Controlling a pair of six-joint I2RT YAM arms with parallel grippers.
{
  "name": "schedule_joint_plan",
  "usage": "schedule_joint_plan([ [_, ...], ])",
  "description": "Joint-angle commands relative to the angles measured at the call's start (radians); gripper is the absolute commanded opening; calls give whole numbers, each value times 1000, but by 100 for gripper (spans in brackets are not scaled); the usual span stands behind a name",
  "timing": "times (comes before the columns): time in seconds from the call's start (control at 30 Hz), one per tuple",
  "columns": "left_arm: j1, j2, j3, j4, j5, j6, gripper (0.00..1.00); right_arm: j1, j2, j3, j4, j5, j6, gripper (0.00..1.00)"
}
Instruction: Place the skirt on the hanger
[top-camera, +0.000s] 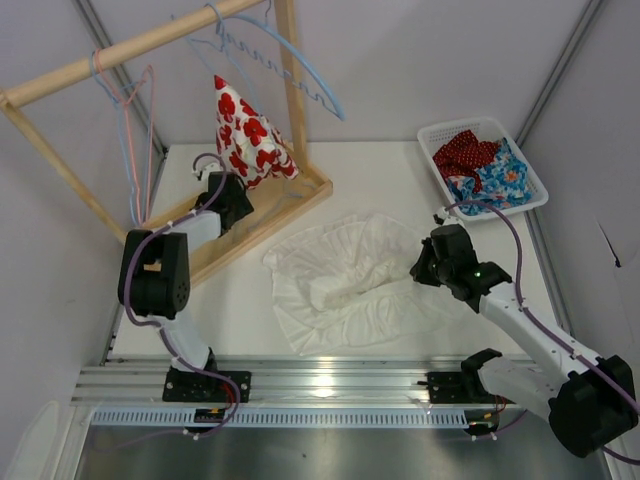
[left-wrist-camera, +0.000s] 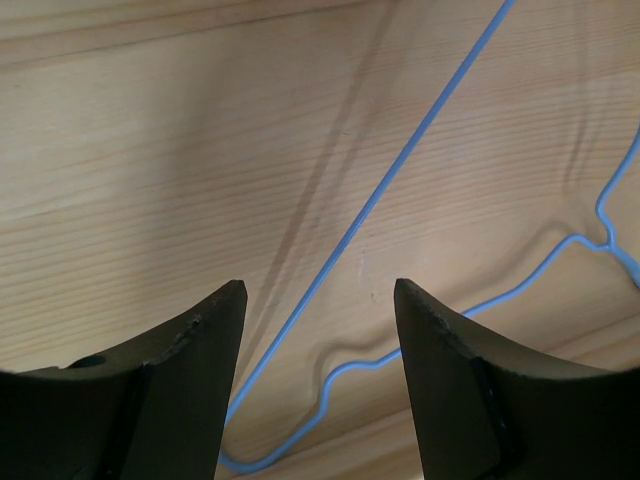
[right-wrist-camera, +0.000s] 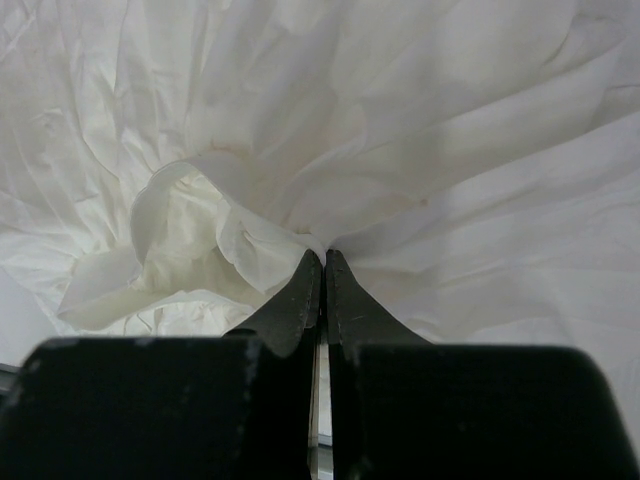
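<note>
White skirt (top-camera: 345, 280) lies at table (top-camera: 400, 180) centre, fold pinched in clamped-tight right gripper (right-wrist-camera: 322, 262). Left gripper (left-wrist-camera: 318, 300), jaws apart, straddles hanger (left-wrist-camera: 372, 200) wire vs. wooden rack (left-wrist-camera: 150, 150), holding nothing. Risk: thin wire slips thru closing jaws.

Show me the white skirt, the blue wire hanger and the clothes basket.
white skirt (top-camera: 350, 270), top view, middle of the crumpled cloth
blue wire hanger (left-wrist-camera: 360, 225), left wrist view, its straight wire
clothes basket (top-camera: 462, 124), top view, its far rim

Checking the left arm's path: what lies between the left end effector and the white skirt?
Top view: the rack's base rail crosses there, then bare table up to the skirt.
</note>
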Motion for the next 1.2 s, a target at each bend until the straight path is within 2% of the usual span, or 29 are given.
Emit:
schedule_joint_plan([
  [0.0,3,58,127,-111,60,-35,67,-5,15,48,39,-13,-5,0],
  [0.23,9,143,198,-165,71,-46,67,-7,36,48,58,-31,15,0],
  [0.4,41,192,195,-158,145,-95,66,-5,21,43,48,-16,23,0],
  [0.57,49,215,202,-109,200,-101,53,-8,22,46,42,-13,27,0],
  [0.63,52,227,209,-102,215,-95,43,-8,27,45,41,-13,34,0],
  [0.67,55,230,212,-95,241,-92,36,-8,29,45,39,-10,35,0],
  [0.7,55,230,212,-89,249,-92,21,-7,30,45,39,-8,43,0],
  [0.8,62,211,192,-61,260,-98,2,-7,29,43,45,-2,52,0],
  [1.17,84,-18,132,-32,379,-119,0,-7,4,22,53,-7,66,0],
])
